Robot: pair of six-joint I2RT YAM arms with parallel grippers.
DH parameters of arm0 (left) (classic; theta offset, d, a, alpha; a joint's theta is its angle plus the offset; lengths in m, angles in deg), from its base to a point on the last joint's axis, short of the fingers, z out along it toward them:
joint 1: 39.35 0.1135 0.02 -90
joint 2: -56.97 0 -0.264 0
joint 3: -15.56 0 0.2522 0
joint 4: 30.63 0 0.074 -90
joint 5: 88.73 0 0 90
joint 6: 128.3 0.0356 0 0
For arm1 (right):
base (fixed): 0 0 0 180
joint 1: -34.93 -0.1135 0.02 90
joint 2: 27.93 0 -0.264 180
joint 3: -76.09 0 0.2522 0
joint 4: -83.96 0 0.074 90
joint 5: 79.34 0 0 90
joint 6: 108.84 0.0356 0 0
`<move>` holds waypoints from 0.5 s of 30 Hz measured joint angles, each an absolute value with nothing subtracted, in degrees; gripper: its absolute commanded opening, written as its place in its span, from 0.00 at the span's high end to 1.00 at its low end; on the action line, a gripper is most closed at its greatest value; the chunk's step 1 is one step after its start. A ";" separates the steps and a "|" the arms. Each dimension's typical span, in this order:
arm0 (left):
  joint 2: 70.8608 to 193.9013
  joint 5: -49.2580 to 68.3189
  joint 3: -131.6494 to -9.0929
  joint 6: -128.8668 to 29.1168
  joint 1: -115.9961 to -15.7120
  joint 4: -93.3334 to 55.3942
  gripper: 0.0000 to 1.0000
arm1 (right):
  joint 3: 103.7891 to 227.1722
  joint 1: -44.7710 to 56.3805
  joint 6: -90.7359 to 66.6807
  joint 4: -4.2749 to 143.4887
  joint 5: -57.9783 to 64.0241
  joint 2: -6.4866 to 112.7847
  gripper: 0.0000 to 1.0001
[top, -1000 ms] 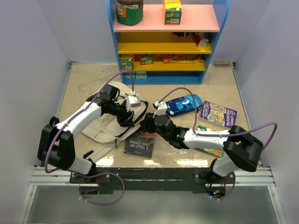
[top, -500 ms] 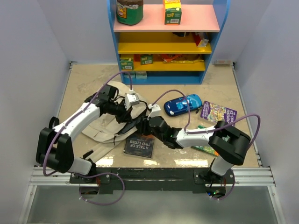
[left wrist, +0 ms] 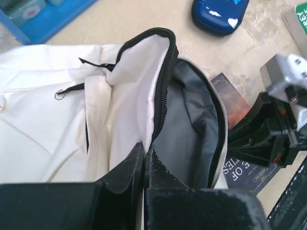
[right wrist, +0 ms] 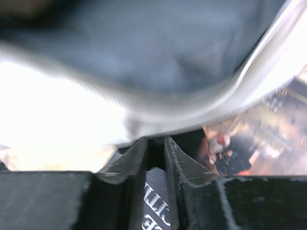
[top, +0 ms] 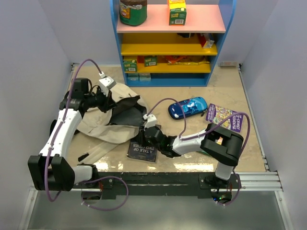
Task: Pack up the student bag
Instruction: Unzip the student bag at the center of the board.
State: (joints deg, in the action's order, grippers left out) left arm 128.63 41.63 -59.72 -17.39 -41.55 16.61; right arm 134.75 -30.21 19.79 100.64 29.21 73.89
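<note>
Nearest: paperback book, flat on the worktop, just beside the bag's mouth. Right claw: jaws all but closed on the lower lip of the student bag (wrist view blurred). Student bag: slumped left of centre, mouth gaping, grey lining exposed. Left claw: pinched shut on the upper zip edge, lifted. Beyond: blue pencil case. Handling note: hold both lips taut and apart, so the book can slide in without snagging the zip.
</note>
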 measured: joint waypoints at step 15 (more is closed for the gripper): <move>122.82 49.58 -52.13 -9.50 -39.50 20.85 1.00 | 139.95 -34.76 21.69 85.97 39.50 72.75 0.26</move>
State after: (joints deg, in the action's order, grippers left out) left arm 122.82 49.58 -52.13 -9.50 -39.50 20.85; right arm 139.95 -34.76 21.69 85.97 39.50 72.75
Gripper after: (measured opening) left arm 0.029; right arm 0.652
